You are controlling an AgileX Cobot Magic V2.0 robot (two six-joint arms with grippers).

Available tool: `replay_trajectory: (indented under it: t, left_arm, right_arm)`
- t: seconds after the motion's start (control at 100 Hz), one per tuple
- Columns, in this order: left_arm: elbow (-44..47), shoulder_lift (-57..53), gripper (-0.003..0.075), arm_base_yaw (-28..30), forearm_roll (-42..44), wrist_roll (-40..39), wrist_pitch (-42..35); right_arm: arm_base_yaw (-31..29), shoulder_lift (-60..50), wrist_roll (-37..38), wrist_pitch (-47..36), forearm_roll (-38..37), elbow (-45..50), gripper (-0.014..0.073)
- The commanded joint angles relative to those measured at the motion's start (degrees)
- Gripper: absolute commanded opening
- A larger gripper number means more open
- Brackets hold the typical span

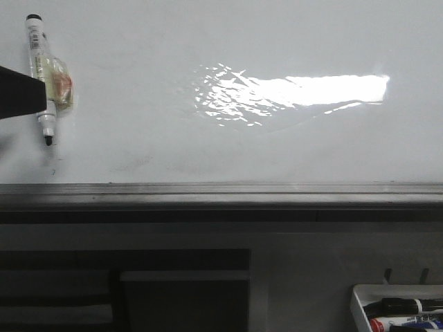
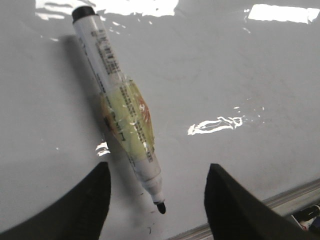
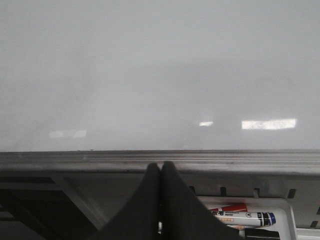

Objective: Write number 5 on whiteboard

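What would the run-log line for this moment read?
whiteboard: no digit | marker: uncapped, on board | left pincer: open | right pincer: shut, empty

one whiteboard (image 1: 208, 138), one marker (image 1: 47, 76) lying on it, one tray (image 1: 361, 304) – about three more markers (image 1: 405, 315) inside, hard to tell exactly.

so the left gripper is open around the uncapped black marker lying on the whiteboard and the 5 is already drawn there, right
Not quite: no 5 is drawn yet. In the front view the whiteboard is blank apart from a tiny tick below the marker. The rest holds: the left gripper stands open around the uncapped marker.
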Motion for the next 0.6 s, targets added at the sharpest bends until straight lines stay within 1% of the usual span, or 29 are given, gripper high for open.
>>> replay_trajectory:
  t: [0.0, 0.12, 0.22, 0.31, 0.39, 0.44, 0.5, 0.52, 0.56, 0.57, 0.59]
  left_arm:
    - [-2.71, 2.54, 0.0389, -0.36, -0.49, -1.27, -6.12]
    - [-4.54, 6.09, 0.0389, -0.36, -0.49, -1.27, -7.72]
    - [-6.10, 8.66, 0.0389, -0.36, -0.63, -1.27, -7.59]
    - [-6.60, 10.54, 0.0388, -0.36, -2.36, -1.27, -7.59]
    - [-6.66, 11.85, 0.0371, -0.36, -2.86, -1.27, -7.20]
    - [-6.66, 12.39, 0.0323, -0.36, -3.66, -1.27, -6.71]
    - [-6.66, 13.00, 0.0230, -0.36, -5.73, -1.27, -6.16]
    - [-6.66, 13.12, 0.0175, -0.36, -6.61, -1.27, -5.87]
    - [-6.66, 13.23, 0.0091, -0.36, -7.27, -1.27, -5.87]
    - [-6.66, 13.23, 0.0091, -0.36, -7.39, -1.27, -5.87]
    - [-6.66, 13.23, 0.0050, -0.36, -7.38, -1.27, -5.87]
  right_arm:
    - [0.06, 0.91, -0.44, -3.98, -0.49, -2.13, -0.0061]
    - [0.06, 0.91, -0.44, -3.98, -0.49, -2.13, -0.0061]
    - [0.06, 0.91, -0.44, -3.98, -0.49, -2.13, -0.0061]
    - [0.06, 0.91, -0.44, -3.98, -0.49, -2.13, -0.0061]
    - [0.06, 0.91, -0.44, -3.98, -0.49, -2.13, -0.0061]
    - [0.06, 0.91, -0.44, -3.98, -0.49, -2.13, -0.0061]
    - [1.33, 0.91, -0.44, -4.16, -0.49, -2.13, -0.0061]
    - [1.80, 0.91, -0.44, -4.16, -0.49, -2.13, -0.0061]
    - [3.76, 0.91, -0.44, -4.16, -0.49, -2.13, -0.0061]
    - [4.07, 0.91, -0.44, -4.16, -0.49, -2.13, -0.0061]
    - [4.71, 0.91, -0.44, -4.16, -0.49, -2.13, -0.0061]
